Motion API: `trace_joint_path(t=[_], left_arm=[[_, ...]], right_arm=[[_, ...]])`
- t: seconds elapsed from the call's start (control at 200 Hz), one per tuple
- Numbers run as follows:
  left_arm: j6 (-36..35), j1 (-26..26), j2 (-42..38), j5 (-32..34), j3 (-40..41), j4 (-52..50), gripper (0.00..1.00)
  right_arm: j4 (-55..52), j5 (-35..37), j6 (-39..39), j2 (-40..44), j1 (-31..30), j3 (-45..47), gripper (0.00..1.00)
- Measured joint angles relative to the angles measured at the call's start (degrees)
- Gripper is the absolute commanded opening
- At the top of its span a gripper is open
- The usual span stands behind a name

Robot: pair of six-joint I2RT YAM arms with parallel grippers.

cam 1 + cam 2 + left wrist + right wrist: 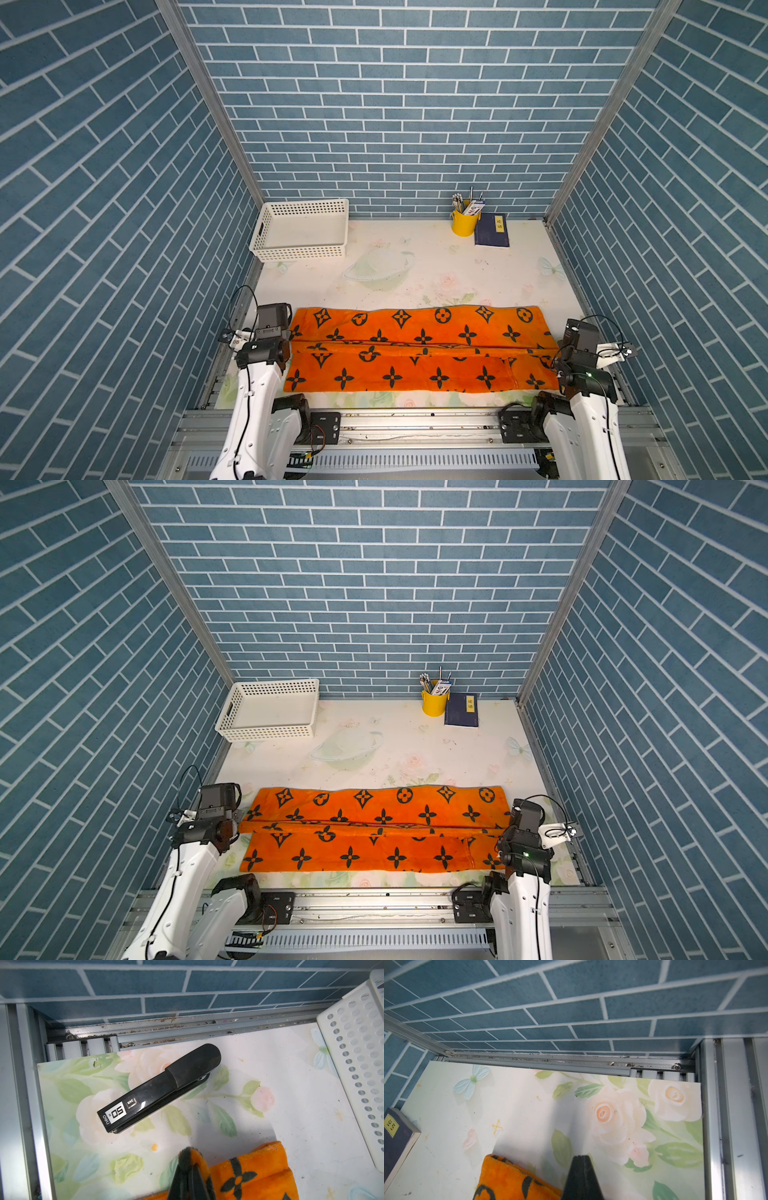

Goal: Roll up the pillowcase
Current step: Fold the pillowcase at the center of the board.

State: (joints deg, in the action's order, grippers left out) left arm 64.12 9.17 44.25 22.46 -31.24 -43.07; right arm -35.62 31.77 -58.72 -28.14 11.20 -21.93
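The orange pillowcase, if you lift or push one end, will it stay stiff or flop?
Probably floppy: the pillowcase lies in soft folds with a wavy crease along its middle. Its plush pile likely grips rather than slides, so a push would probably bunch it.

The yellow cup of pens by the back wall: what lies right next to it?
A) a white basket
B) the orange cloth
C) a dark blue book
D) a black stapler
C: in both top views the dark blue book lies flat right beside the yellow cup, on the side away from the white basket.
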Motion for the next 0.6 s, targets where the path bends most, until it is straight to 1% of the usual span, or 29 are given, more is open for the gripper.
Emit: trace_joint_path(t=[0.145, 0.375, 0.485, 0.505, 0.53, 0.555, 0.58, 0.6], left_arm=[[0.85, -0.39, 0.0, -0.31, -0.61, -1.46, 0.0], [2.56, -1.44, 0.0, -0.52, -1.75, -4.55, 0.0], [2.99, -1.6, 0.0, -0.52, -1.86, -5.51, 0.0], [3.04, -1.6, 0.0, -0.52, -1.88, -5.66, 0.02], [3.08, -1.6, -0.02, -0.55, -1.9, -5.97, 0.06], [3.13, -1.62, -0.04, -0.59, -1.95, -6.19, 0.13], [3.04, -1.64, -0.11, -0.61, -1.99, -6.38, 0.21], [3.19, -1.68, -0.22, -0.63, -2.05, -6.6, 0.33]], right_arm=[[-0.68, 0.11, -0.2, 0.04, 0.0, 0.0, 0.0], [-3.87, 0.96, -4.07, 2.32, -0.02, -0.04, 0.0], [-4.26, 1.11, -4.55, 2.56, -0.02, -0.04, 0.0], [-4.31, 1.14, -4.55, 2.56, -0.02, -0.04, 0.0], [-4.31, 1.18, -4.55, 2.54, -0.02, -0.04, 0.06], [-4.31, 1.18, -4.55, 2.54, -0.02, -0.04, 0.15], [-4.31, 1.2, -4.55, 2.54, -0.02, -0.04, 0.25], [-4.33, 1.25, -4.81, 2.54, -0.02, -0.07, 0.34]])
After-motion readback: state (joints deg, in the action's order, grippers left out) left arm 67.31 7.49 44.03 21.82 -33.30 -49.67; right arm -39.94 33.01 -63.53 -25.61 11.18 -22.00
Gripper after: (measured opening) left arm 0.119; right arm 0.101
